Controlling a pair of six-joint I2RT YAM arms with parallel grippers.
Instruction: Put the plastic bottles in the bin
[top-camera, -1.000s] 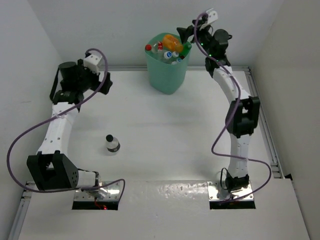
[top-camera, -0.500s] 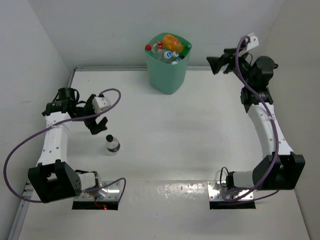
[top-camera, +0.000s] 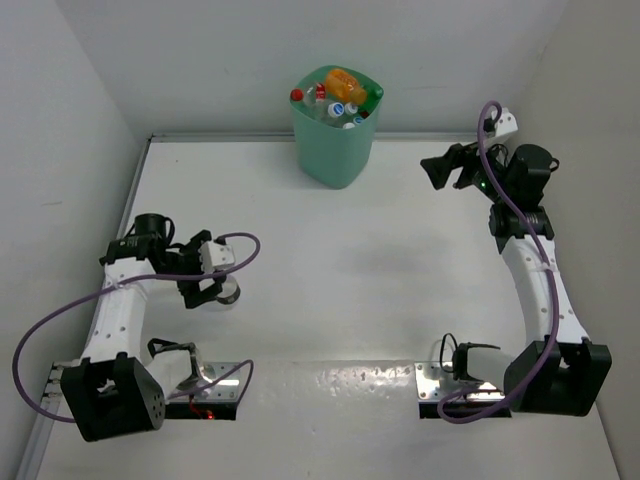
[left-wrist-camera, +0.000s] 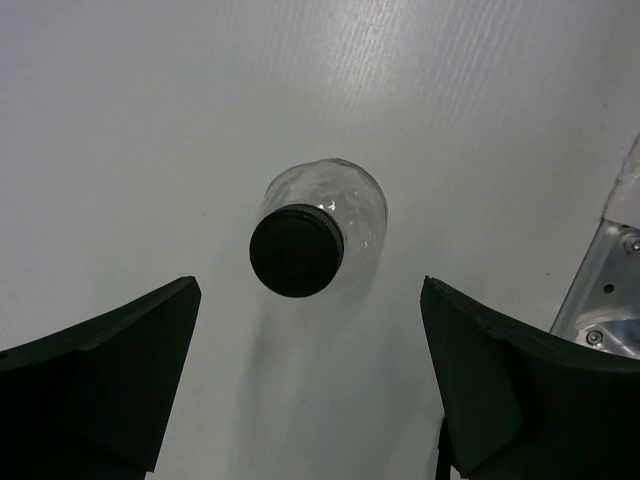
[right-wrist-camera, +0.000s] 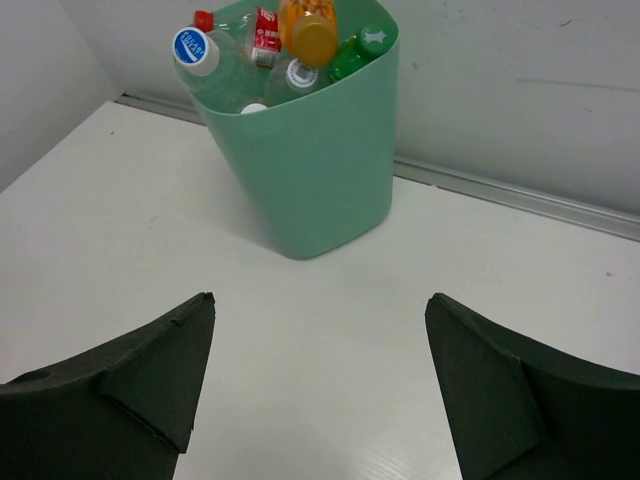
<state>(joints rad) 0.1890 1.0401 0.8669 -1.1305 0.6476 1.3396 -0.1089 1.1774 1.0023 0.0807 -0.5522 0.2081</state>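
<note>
A clear black-capped bottle stands upright on the table. The left gripper holds its fingers wide apart, clear of it

The small clear plastic bottle is glossy and transparent; its black screw cap is matt with a ribbed rim. White table: matt, finely grooved. Tall mint-green plastic bin: smooth, faint sheen. Bare metal base plate: bright.

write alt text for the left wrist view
A clear black-capped bottle stands upright on the white table, seen from above, just ahead of the open left gripper, whose two dark fingers do not touch it. A metal plate shows at the right edge.
</note>
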